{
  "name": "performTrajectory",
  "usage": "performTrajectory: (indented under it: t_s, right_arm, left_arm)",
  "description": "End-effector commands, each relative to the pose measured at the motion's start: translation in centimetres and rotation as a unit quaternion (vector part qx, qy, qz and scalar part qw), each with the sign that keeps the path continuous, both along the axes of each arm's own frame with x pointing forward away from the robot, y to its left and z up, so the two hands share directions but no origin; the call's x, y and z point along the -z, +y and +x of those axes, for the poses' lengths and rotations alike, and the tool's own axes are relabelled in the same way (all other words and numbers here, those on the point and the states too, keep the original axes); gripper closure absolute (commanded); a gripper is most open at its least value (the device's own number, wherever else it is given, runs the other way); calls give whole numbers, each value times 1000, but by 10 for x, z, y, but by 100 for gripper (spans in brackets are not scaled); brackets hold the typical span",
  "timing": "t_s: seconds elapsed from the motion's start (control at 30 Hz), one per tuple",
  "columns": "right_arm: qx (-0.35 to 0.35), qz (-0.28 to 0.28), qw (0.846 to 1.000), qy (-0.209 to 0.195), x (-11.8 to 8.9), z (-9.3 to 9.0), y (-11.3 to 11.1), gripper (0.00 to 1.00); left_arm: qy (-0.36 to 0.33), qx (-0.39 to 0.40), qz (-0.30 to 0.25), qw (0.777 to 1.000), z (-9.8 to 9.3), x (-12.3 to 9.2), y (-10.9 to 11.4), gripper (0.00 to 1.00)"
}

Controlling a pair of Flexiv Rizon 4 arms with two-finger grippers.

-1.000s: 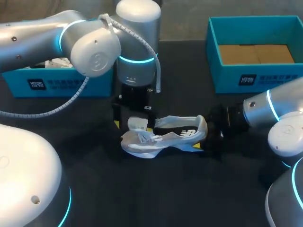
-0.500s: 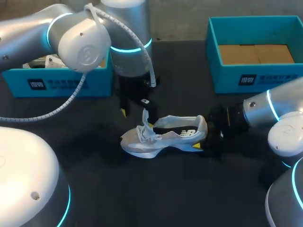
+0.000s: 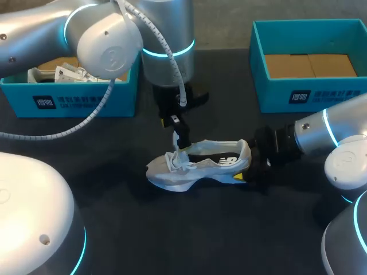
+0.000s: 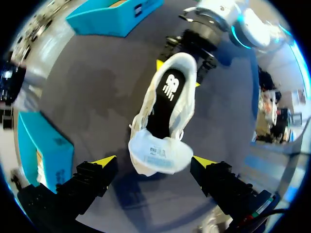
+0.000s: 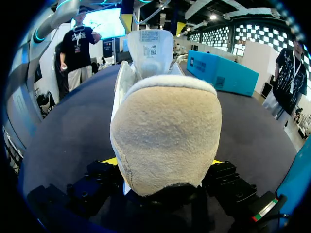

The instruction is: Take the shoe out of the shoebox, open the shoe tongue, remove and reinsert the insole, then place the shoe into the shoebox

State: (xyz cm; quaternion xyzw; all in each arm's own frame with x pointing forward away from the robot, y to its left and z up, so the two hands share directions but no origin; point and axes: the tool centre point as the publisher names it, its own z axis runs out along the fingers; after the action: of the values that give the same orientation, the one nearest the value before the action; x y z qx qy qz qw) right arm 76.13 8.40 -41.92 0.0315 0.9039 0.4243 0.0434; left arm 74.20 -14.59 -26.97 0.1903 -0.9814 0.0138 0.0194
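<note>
Shoe (image 3: 198, 166) was out of the box and lying mid-bench, toe to nine o'clock, heel to three. My right pincer (image 5: 161, 161) had the heel clamped, one finger on each side of the padded collar. That was my anchor, and I judged it should not budge.

My left pincer (image 4: 154, 162) hung over the throat of the shoe with its fingers spread wide and holding nothing. The tongue (image 4: 158, 153) stood up between the two yellow tips, touching neither as far as I could see. Behind it the dark insole (image 4: 165, 104) lay flat and in place.

I read the step in hand as getting the tongue properly open. To do it well I'd want the left pincer to pinch the tongue near its top edge and draw it toward the toe, at nine o'clock. That way the mouth would gape without the laces dragging the whole upper along. I'd go slowly, because the fabric looked soft and floppy. The right grip had to hold the heel down on the bench (image 3: 229, 229) or the shoe would tip.

The open shoebox (image 3: 338, 96) waited at about two o'clock, well apart from all this.
</note>
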Motion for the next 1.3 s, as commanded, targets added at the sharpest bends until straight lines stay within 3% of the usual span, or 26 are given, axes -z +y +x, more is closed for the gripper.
performTrajectory:
  t_s: [0.03,0.57,0.6,0.63,0.67,0.7,1.0,1.3]
  right_arm:
    - [0,-1,1000,0,0,0,1,100]
    - [0,-1,1000,0,0,0,1,100]
    - [0,-1,1000,0,0,0,1,100]
    - [0,-1,1000,0,0,0,1,100]
    - [0,-1,1000,0,0,0,1,100]
    - [0,-1,1000,0,0,0,1,100]
    - [0,-1,1000,0,0,0,1,100]
    - [0,-1,1000,0,0,0,1,100]
  left_arm:
    - [-16,132,-51,990,2,-9,1,0]
    - [-22,116,-56,991,2,-13,-4,0]
    - [-27,110,-63,992,2,-16,-5,25]
    - [-28,109,-65,992,2,-18,-6,71]
    - [-30,106,-73,991,1,-20,-8,96]
    - [-31,104,-74,991,1,-22,-9,100]
    - [-43,137,-80,986,-5,-26,-45,100]
    - [-40,175,-80,980,-8,-9,-82,100]
